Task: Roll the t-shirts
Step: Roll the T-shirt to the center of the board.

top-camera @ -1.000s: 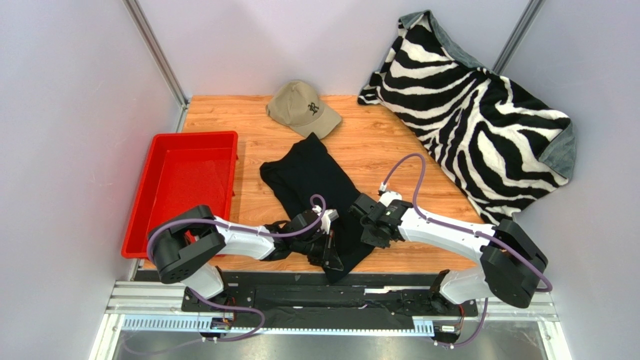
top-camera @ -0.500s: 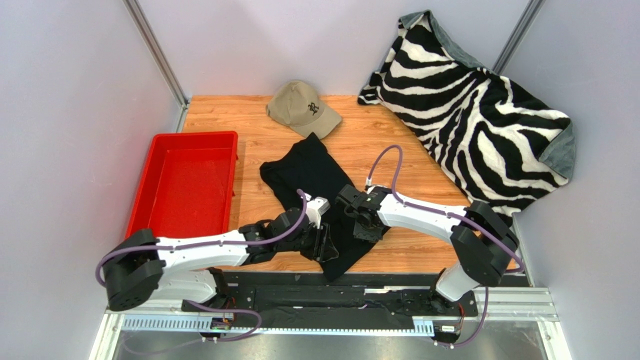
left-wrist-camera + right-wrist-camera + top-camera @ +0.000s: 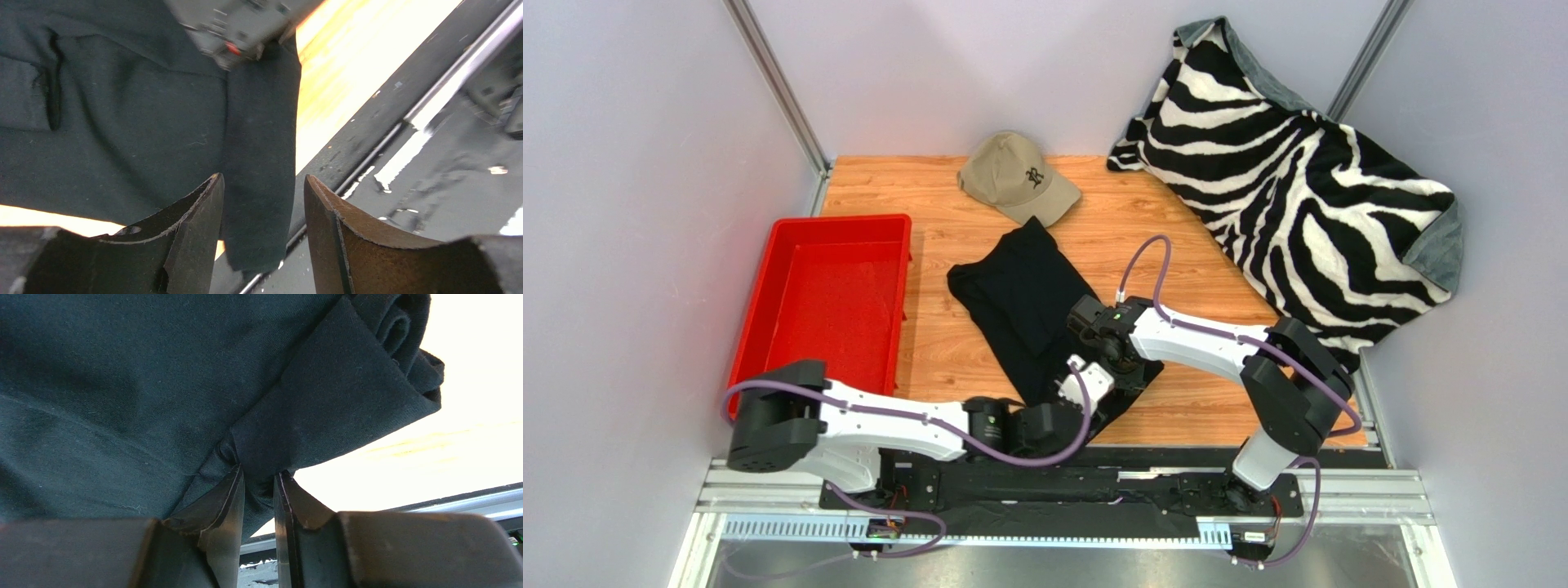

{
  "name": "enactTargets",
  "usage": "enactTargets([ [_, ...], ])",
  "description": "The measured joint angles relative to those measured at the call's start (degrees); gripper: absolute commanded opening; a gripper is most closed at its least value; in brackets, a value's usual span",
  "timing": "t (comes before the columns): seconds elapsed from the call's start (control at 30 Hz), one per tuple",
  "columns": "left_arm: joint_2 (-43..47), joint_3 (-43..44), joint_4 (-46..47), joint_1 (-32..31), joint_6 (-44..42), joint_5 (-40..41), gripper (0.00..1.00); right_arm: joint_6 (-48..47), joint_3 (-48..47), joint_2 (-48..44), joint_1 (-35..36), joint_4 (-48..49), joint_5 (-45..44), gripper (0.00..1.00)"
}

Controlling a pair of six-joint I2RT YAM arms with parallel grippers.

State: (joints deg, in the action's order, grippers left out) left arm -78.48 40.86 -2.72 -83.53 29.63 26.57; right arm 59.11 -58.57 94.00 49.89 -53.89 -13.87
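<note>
Black t-shirt (image 3: 1020, 288) cloth is just released by the left fingers (image 3: 196, 226), now parted at the worktop's (image 3: 940, 355) near edge; the started roll is kept pinched by the right fingers (image 3: 224, 508).

From above, the left arm (image 3: 1038, 423) and right arm (image 3: 1112, 331) hide the near end of the t-shirt (image 3: 1020, 288).

No text, number or brand can be read in any of these views. The one mark is a dark stitched emblem (image 3: 1035, 179) on the front of the tan cap (image 3: 1005, 163), at the far edge of the bench (image 3: 938, 346). It looks like interlaced letters but is too small to make out.
</note>
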Motion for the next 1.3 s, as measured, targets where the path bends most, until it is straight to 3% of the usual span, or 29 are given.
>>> enactTargets([
  [0.27, -11.04, 4.61, 1.05, -4.28, -3.43, 7.87, 0.61, -0.07, 0.0, 0.26, -0.28, 0.11, 0.76, 0.27],
  [0.57, -16.61, 6.6, 3.13, -4.46, -4.26, 9.92, 0.57, -0.04, 0.0, 0.26, -0.57, 0.17, 1.2, 0.29],
  [0.6, -17.22, 6.6, 3.19, -4.46, -4.2, 10.05, 0.56, -0.04, 0.0, 0.26, -0.59, 0.17, 1.22, 0.29],
  [0.7, -19.02, 6.64, 3.28, -4.46, -3.74, 10.54, 0.37, -0.02, 0.0, 0.2, -0.59, 0.28, 1.4, 0.34],
  [0.8, -19.65, 6.69, 3.34, -4.46, -2.86, 10.88, 0.16, 0.17, 0.07, -0.42, -0.59, 0.46, 1.44, 0.53],
  [0.83, -19.65, 6.78, 3.34, -4.46, -2.62, 10.93, 0.14, 0.44, 0.17, -0.92, -0.59, 0.68, 1.49, 0.61],
  [1.03, -18.73, 6.25, 3.89, -3.04, -1.42, 8.28, 0.05, 1.9, 2.32, -8.44, -0.59, 1.49, 0.13, 0.74],
  [1.3, -10.23, -2.4, 9.53, 3.69, 4.17, -4.79, 0.04, 4.24, 6.78, -25.03, -0.59, 3.19, -5.6, 0.74],
])
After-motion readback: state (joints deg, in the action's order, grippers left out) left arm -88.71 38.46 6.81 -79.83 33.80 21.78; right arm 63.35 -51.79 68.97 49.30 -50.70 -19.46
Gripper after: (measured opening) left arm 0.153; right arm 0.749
